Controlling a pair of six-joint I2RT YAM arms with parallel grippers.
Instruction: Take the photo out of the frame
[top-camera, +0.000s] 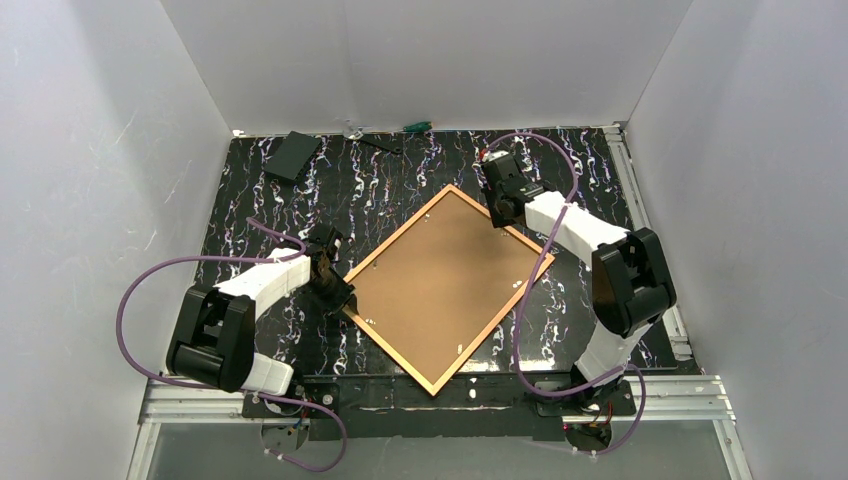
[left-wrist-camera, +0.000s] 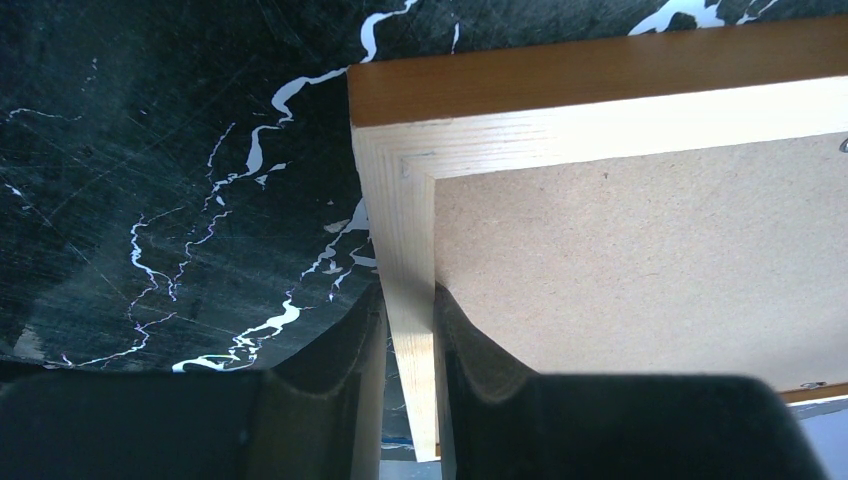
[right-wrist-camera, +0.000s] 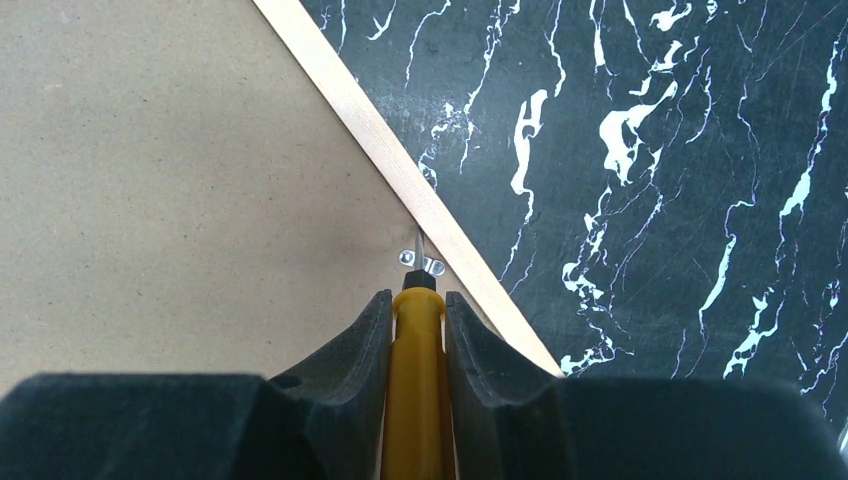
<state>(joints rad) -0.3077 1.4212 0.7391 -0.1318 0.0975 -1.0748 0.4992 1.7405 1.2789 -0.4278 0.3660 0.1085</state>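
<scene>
Left claw (top-camera: 335, 285) is clamped on the left corner rail of the frame (top-camera: 398, 248), which lies face-down in the middle of the counter (top-camera: 420, 170) with one corner at the near edge; photo (top-camera: 445, 285) sits inside, board back up. Right claw (top-camera: 500, 212) is closed on a yellow screwdriver (right-wrist-camera: 415, 400), tip at a metal tab (right-wrist-camera: 420, 262) by the far-right rail. Photo probably light, thin, stiff: lift by an edge, don't bend; count one frame, one photo, one screwdriver held.

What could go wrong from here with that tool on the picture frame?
The screwdriver in the right gripper has its tip at a small clip; it might slip and gouge the back of the photo. The left gripper pinches only one thin frame rail near a corner, so the frame could twist free.
</scene>
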